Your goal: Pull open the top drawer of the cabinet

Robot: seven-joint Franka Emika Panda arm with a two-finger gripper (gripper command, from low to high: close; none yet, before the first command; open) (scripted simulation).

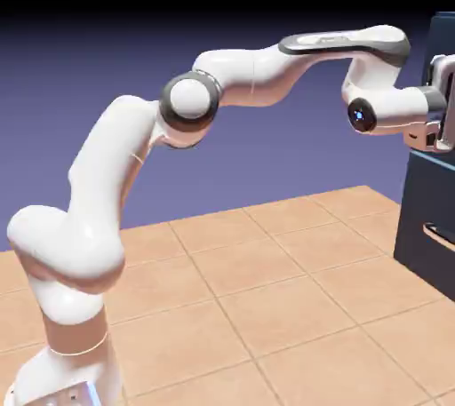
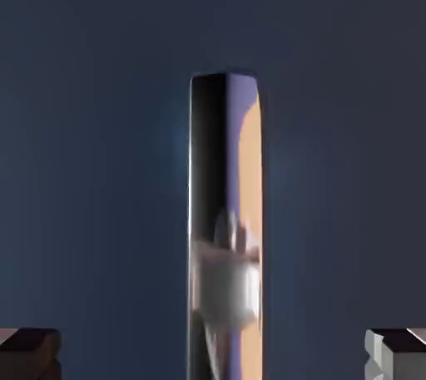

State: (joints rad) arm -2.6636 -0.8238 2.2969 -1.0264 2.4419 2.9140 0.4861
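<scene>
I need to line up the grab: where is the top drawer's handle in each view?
Exterior view: the handle is at the right edge, upper part, mostly hidden behind the gripper.
Hand view: the handle is the shiny bar down the middle, between the two fingertips at the bottom corners.
Shared landmark: the cabinet, whose dark navy front fills the hand view.

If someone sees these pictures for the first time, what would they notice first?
The white arm arches from the exterior view's lower left to the dark navy cabinet at the right edge. In the hand view, a shiny bar handle on the navy front fills the middle, between the open gripper fingertips at the bottom corners.
</scene>
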